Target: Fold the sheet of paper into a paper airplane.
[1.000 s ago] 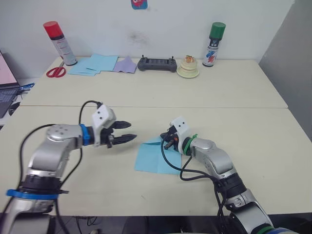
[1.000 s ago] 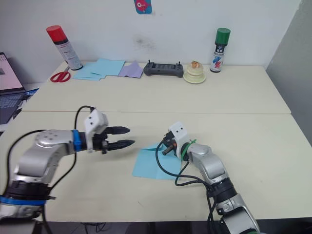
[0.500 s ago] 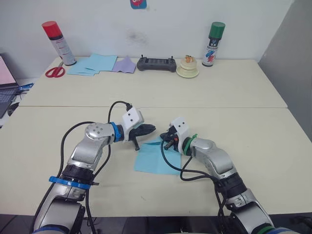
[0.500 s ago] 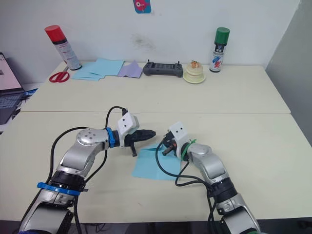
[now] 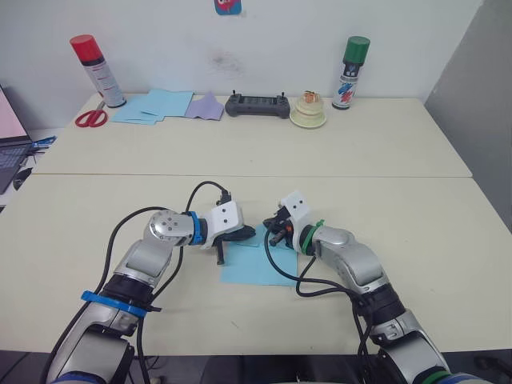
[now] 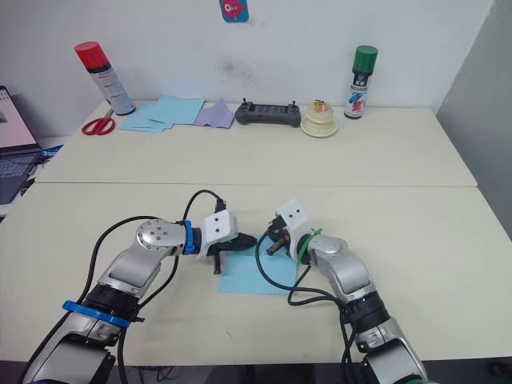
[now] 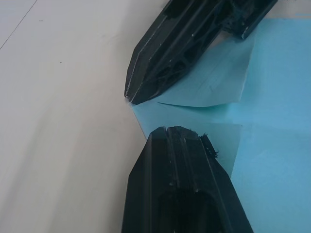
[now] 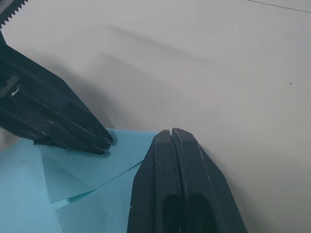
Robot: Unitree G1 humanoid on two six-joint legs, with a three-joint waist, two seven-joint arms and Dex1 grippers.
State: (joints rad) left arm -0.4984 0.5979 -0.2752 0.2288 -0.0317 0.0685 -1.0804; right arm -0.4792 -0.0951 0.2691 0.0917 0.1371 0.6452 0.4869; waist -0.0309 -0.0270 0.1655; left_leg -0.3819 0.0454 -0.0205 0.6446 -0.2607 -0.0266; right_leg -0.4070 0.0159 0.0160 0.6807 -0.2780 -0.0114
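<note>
- Right hand: fingers pressed together, pinning a folded corner flap.
- Left hand: fingers pressed together on the other corner.
- Sheet of paper: flat on worktop.
- Only corner folds done; most folding left.

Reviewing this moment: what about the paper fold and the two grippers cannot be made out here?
- Head views: the far corner of the sheet of paper is hidden under the left gripper and right gripper.
- Left wrist view: a black finger covers part of one folded flap.
- Right wrist view: the shut fingers cover the paper's tip.
- Creases are too faint to count.
</note>
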